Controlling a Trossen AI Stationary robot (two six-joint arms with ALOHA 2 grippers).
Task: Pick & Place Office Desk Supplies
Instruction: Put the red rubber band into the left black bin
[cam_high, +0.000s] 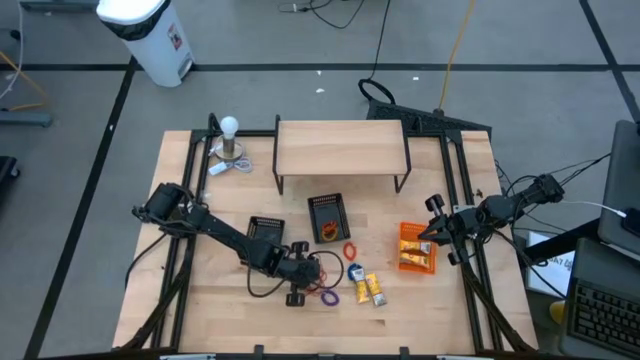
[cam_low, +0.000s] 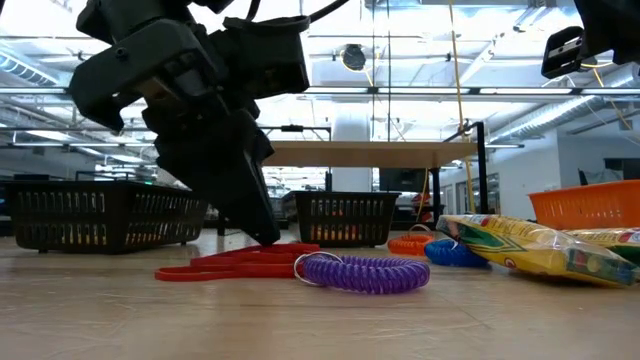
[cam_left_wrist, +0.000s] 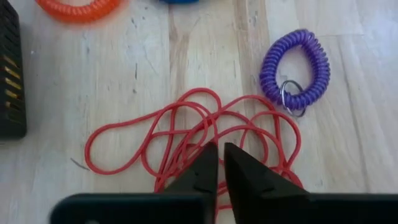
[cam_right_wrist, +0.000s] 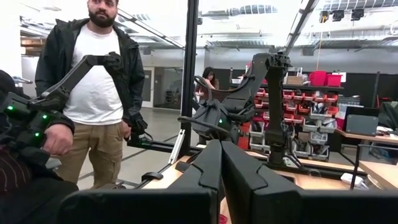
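Observation:
A tangle of thin red rubber band (cam_left_wrist: 186, 124) lies flat on the wooden table, also showing in the low view (cam_low: 240, 265). My left gripper (cam_left_wrist: 221, 149) comes down into its middle, the fingertips drawn together on a strand. Beside it lie a purple coil band with a key ring (cam_left_wrist: 295, 68), an orange coil (cam_left_wrist: 78, 7), a blue coil (cam_low: 455, 252) and yellow packets (cam_high: 370, 290). My right gripper (cam_right_wrist: 221, 152) is shut, holds nothing and waits raised at the table's right side (cam_high: 435, 232). My left gripper pinches the red band in the middle of the tangle (cam_left_wrist: 214, 134) between its two fingertips. The fingers slant down from the table's left side. The tips hide the strands they have. The band lies slack on the table.
Two black baskets (cam_high: 327, 217) (cam_high: 265, 230) stand just beyond the left gripper, an orange basket (cam_high: 415, 248) to the right. A wooden shelf (cam_high: 340, 148) and a white ball on a stand (cam_high: 230, 135) are at the back. A person stands beyond the table (cam_right_wrist: 93, 93).

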